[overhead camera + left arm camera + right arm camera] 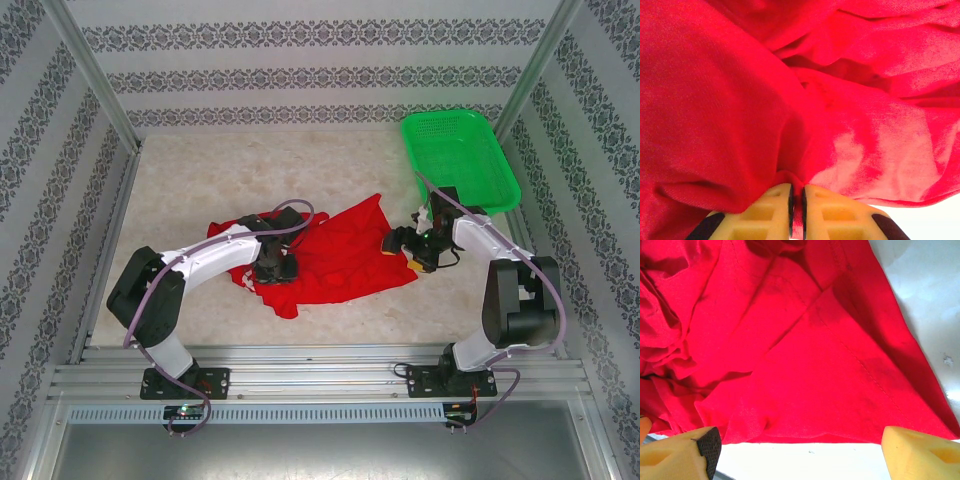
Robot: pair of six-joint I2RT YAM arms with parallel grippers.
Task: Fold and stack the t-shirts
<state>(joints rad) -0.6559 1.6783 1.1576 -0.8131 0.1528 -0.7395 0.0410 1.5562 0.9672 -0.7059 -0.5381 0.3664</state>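
Red t-shirt (345,245) lies rumpled in the middle of the table (180,190), not yet folded. On its near left part the left gripper (797,195) is pinched tight on a ridge of cloth. At the shirt's right edge the right gripper (802,450) stands wide apart and holds nothing, with the hem just ahead of it. This looks like the spreading step: the right should take that hem corner cleanly, then both draw apart evenly, low over the table. Far right sits the green basket (505,185).

Left gripper (796,200) pinches a fold of the red t-shirt (345,250); right gripper (799,442) — jaws wide — hovers at its hem.
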